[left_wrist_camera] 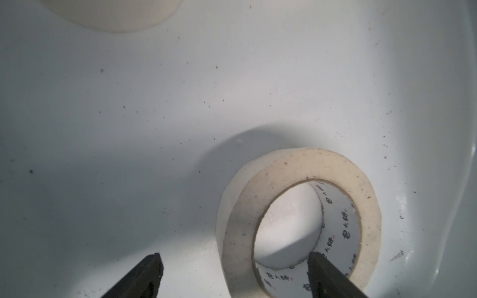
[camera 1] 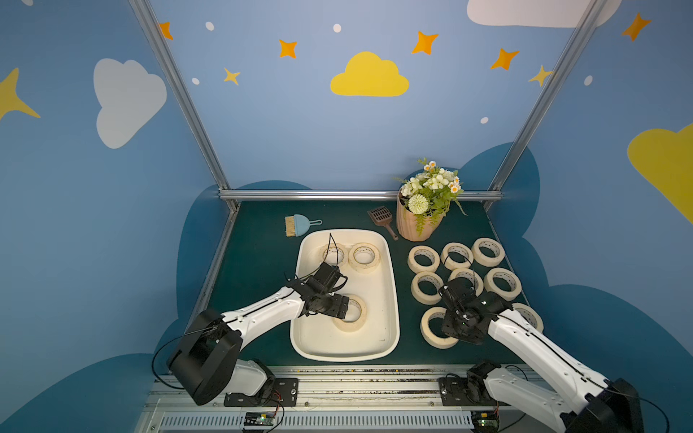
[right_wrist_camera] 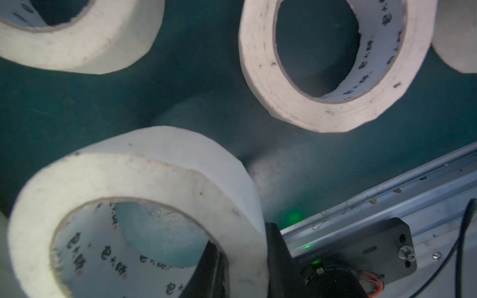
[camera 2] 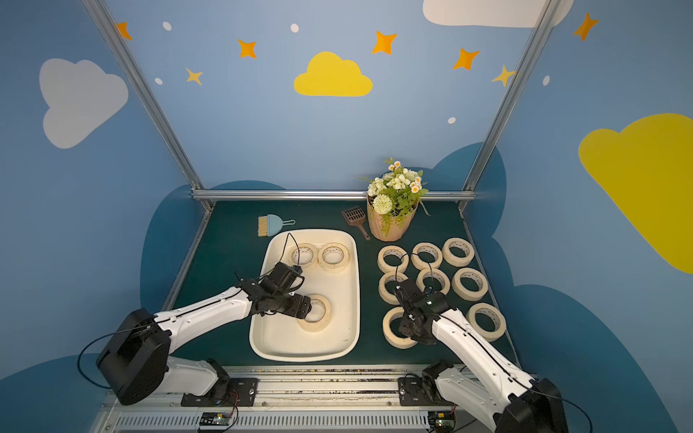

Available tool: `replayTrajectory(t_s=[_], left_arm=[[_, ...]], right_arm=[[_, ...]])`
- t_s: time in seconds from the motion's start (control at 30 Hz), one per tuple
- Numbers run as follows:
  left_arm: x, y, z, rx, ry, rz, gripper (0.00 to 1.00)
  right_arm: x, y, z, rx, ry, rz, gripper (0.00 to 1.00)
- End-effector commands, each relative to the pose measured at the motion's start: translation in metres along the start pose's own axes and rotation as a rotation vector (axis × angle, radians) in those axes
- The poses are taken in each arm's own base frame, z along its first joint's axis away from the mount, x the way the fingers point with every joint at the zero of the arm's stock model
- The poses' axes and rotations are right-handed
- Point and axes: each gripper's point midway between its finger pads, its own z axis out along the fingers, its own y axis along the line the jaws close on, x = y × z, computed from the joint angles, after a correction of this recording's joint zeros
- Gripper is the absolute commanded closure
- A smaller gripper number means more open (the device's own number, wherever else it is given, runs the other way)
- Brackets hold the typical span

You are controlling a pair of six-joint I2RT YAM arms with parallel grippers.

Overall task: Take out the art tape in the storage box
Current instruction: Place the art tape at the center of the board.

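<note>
The white inner core of the cream-beige masking-tape roll (left_wrist_camera: 343, 219) bore repeated dark characters, apparently 包大师, each followed by a red dot. The same print lined the nearest cream roll (right_wrist_camera: 103, 255) in the right wrist view; a pale code line on the black plastic housing (right_wrist_camera: 361, 247) was unreadable.

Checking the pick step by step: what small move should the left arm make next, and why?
Probably close the left gripper: its jaws stand open astride the wall of the near tape roll lying flat in the storage box, one inside the core, one outside. Closing should pinch that wall, ready to lift.
</note>
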Motion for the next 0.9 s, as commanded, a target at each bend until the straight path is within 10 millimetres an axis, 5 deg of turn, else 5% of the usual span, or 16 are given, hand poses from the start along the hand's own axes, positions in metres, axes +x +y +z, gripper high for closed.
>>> replayTrajectory(t_s=[0.0,0.2,0.47,0.53,0.63,0.7,0.87], left_arm=[[0.000,-0.001,0.003,0.007,0.011,-0.020,0.08],[-0.002,0.016,-0.002,-0.018,-0.027,-0.065,0.04],[-0.001,0.030,-0.002,-0.027,-0.034,-0.107,0.04],[-0.001,0.030,-0.002,-0.028,-0.027,-0.105,0.03],[-0.004,0.031,-0.007,-0.040,-0.045,-0.104,0.03],[-0.007,0.035,-0.008,-0.058,-0.063,-0.106,0.02],[-0.009,0.041,-0.008,-0.093,-0.066,-0.105,0.01]], right_arm=[[-0.015,0.020,0.011,-0.025,0.008,0.029,1.00],[-0.028,0.028,0.040,0.031,0.113,0.034,1.00],[-0.031,0.026,0.052,0.024,0.133,0.030,0.99],[-0.025,0.029,0.044,0.007,0.168,-0.029,0.66],[-0.028,0.034,0.020,0.016,0.114,-0.114,0.41],[-0.031,0.050,0.002,-0.023,0.080,-0.181,0.33],[-0.053,0.099,-0.043,-0.090,-0.018,-0.284,0.32]])
